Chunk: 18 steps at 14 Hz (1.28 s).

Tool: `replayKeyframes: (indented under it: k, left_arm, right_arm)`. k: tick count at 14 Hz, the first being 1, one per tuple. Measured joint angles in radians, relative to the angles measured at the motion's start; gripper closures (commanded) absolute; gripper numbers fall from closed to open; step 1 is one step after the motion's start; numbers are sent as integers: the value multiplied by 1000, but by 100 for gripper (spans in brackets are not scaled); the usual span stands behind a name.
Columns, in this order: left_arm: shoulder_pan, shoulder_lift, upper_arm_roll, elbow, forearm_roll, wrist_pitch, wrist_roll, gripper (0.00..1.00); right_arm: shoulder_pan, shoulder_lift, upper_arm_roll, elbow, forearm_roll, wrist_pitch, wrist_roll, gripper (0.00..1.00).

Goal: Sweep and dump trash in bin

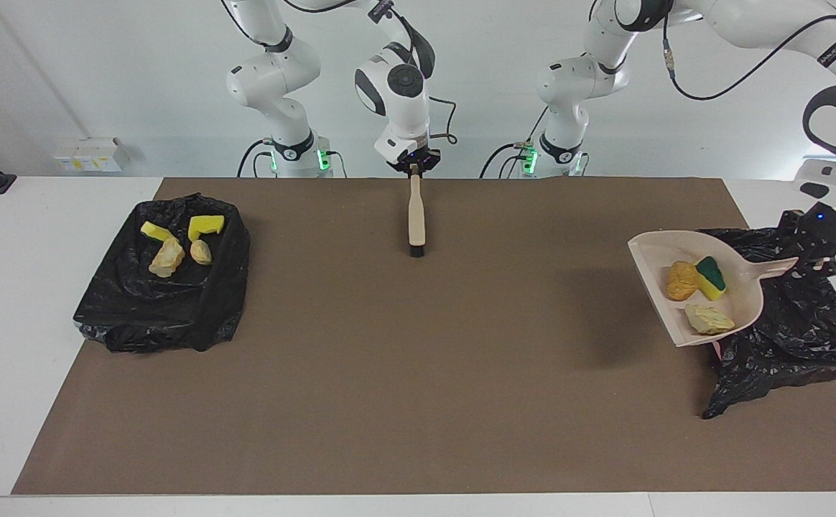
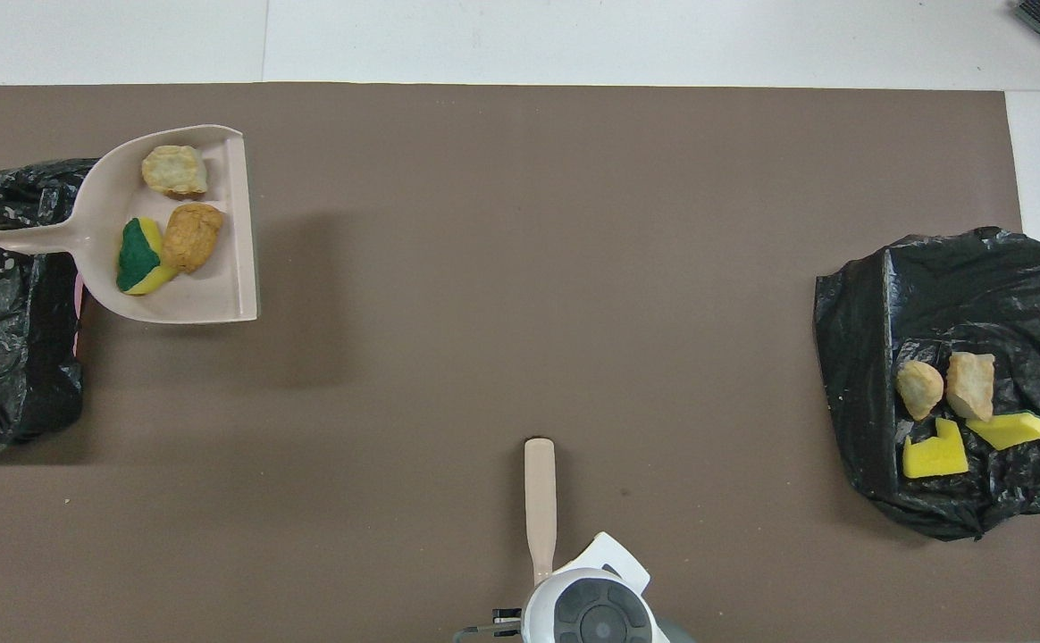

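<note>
Looked like a robotics lab, not a home or kitchen. Two white Franka arms were bolted at the robots' edge of a white bench, green status lights lit at their bases, loose black cables hanging off the joints. Bare white wall along that edge, no furniture or decor. A plain brown mat covered most of the bench top as a staged work area. Small white boxes sat by the wall near the corner at the right arm's end. Bins were improvised: black plastic bags draped at both ends of the mat.
</note>
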Motion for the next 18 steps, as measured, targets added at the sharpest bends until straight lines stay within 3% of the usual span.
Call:
replayKeyframes:
  k: [1, 5, 10, 14, 18]
  left_arm:
    - [36, 5, 2, 7, 0, 2, 44, 100]
    - [130, 9, 7, 17, 75, 80, 151, 100]
    - [132, 19, -6, 6, 367, 253, 129, 100]
    - [117, 6, -11, -46, 663, 309, -51, 100]
    - [43, -65, -15, -168, 926, 310, -304, 100]
  right_arm:
    - [0, 1, 0, 0, -1, 0, -1, 0]
    - [-3, 9, -2, 13, -5, 8, -5, 0]
    - [-98, 18, -16, 110, -63, 12, -25, 0]
    - [-228, 20, -19, 179, -169, 12, -32, 0]
    - [-371, 44, -21, 246, -240, 12, -85, 0]
